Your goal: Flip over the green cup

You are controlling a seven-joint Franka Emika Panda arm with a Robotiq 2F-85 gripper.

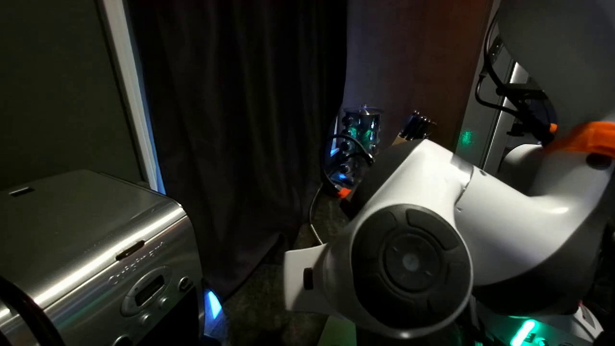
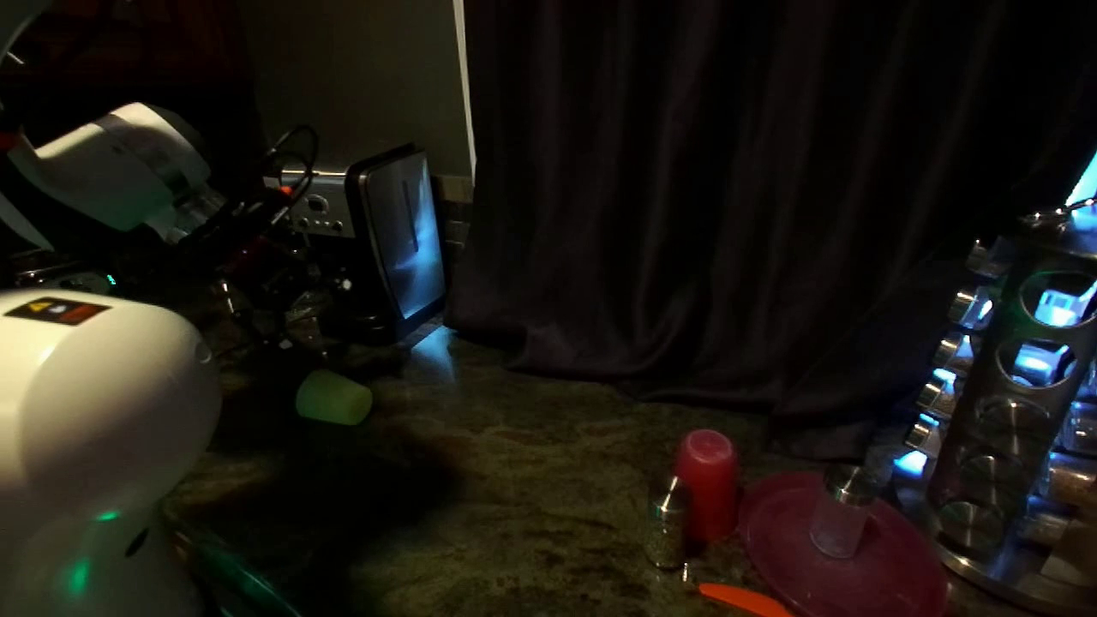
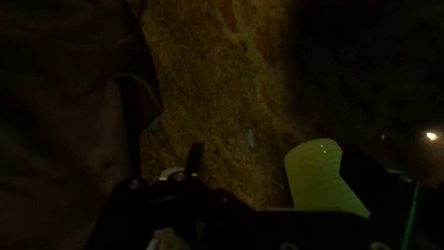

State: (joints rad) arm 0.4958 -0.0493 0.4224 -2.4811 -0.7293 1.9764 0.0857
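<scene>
Well, silver machine [image 1: 101, 230]: near left in an exterior view.
Spice rack [image 1: 362, 139]: far, beside the dark curtain [image 1: 240, 120], jars in its slots.
Green cup [image 2: 332, 398]: in an exterior view I find it left, on its side on the mottled counter [image 2: 531, 463], base end rightward, inside hidden from me.
Red cup [image 2: 708, 488]: near right, closed end up.
Capped shaker [image 2: 667, 527]: just beside the red cup, dark flecks inside.
Pink plate [image 2: 784, 523]: near right, bearing a metal-topped jar [image 2: 838, 518] whose contents I can't make out.
Gripper [image 3: 272, 147]: in the wrist view, its fingers [image 3: 195, 158] stand wide apart; the green cup sits partly behind the right one, and I cannot tell whether they touch.
</scene>
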